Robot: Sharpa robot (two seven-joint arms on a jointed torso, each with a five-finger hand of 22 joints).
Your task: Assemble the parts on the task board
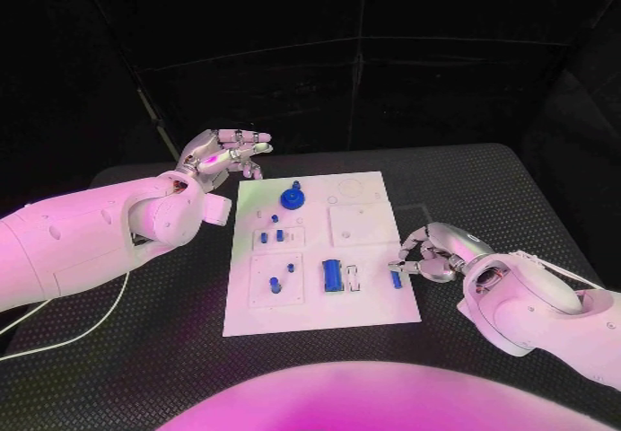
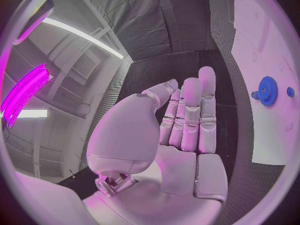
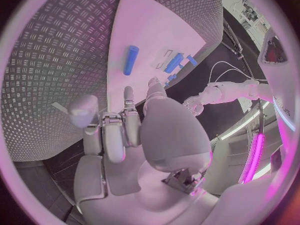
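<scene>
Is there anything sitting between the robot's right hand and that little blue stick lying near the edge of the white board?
Nothing visible does. The right hand hovers at the task board's right edge, holding nothing, and the small blue cylinder lies just beside its fingertips with only bare board between them, as the right wrist view also shows.

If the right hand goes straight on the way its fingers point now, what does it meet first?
Most likely the small blue cylinder lying near the task board edge, just ahead of the right hand. The hand's height above the board is unclear.

Magenta light is cast over everything; backdrop kept dark. Wrist views are bent at rims; glare from ceiling strips.
</scene>
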